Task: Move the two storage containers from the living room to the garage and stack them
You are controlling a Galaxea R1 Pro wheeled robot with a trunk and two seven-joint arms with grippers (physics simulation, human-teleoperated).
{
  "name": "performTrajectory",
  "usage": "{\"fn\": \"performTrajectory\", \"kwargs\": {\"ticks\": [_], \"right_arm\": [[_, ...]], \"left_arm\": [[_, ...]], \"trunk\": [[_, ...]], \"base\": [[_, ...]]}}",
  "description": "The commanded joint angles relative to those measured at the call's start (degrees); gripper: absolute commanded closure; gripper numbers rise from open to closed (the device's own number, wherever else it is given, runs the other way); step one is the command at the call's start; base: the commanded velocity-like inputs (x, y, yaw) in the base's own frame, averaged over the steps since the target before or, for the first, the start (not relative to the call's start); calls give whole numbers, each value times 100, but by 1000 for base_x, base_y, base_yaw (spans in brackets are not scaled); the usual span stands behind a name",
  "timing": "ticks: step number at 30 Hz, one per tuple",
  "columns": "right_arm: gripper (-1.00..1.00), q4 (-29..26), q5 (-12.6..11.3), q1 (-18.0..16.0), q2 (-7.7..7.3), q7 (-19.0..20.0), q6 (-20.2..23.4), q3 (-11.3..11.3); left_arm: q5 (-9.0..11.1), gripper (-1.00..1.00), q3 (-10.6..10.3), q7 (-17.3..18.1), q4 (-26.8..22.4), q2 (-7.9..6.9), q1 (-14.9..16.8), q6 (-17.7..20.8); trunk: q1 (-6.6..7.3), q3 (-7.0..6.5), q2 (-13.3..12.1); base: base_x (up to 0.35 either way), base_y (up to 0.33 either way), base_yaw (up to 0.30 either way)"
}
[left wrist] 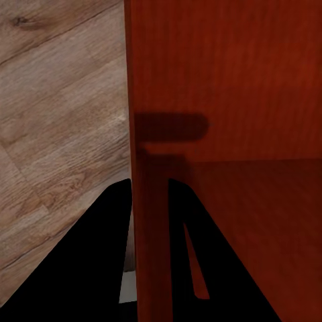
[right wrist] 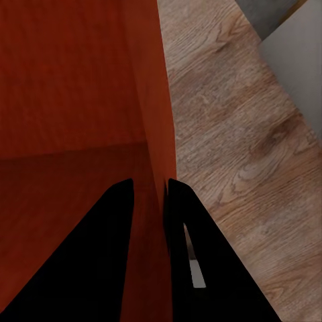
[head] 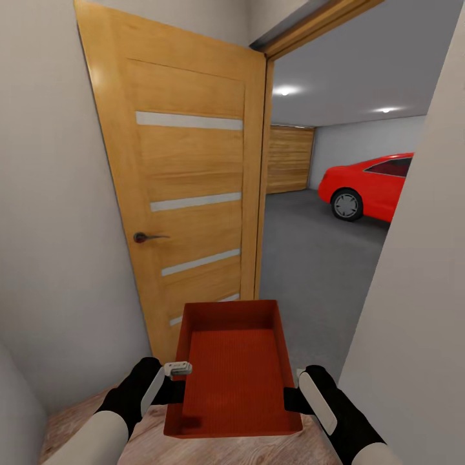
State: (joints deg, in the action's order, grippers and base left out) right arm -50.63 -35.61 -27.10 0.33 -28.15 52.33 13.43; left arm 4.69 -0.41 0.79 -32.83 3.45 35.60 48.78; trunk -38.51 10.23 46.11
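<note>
One storage container [head: 236, 378] held between both claws, above the wood plank floor [head: 77, 420]. Left claw [head: 173, 374] pinched onto its left wall, a finger each side of it; right claw [head: 292, 395] pinched onto the right wall the same way. Open wooden door [head: 187, 194] ahead of the left claw. Beyond the doorway: garage [head: 336, 168], grey concrete floor [head: 310, 271], red car [head: 374, 187] ahead of the right claw.

orange-red container [head: 236, 378] held level before the garage [head: 336, 194] doorway.
</note>
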Motion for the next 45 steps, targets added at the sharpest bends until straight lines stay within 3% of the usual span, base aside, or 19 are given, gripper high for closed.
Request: {"fn": "performTrajectory", "kwargs": {"ticks": [1,45], "right_arm": [[100,-8,-141,-6,-4,-42,-29,-6],[100,-18,-139,-6,0,-50,-29,-5]], "left_arm": [[91,100,9,-26,-12,-2,3,26],[92,100,6,-26,-12,-2,2,26]], "trunk": [[-1,9,7],[-1,9,7]], "base": [[0,0,0],[0,0,0]]}}
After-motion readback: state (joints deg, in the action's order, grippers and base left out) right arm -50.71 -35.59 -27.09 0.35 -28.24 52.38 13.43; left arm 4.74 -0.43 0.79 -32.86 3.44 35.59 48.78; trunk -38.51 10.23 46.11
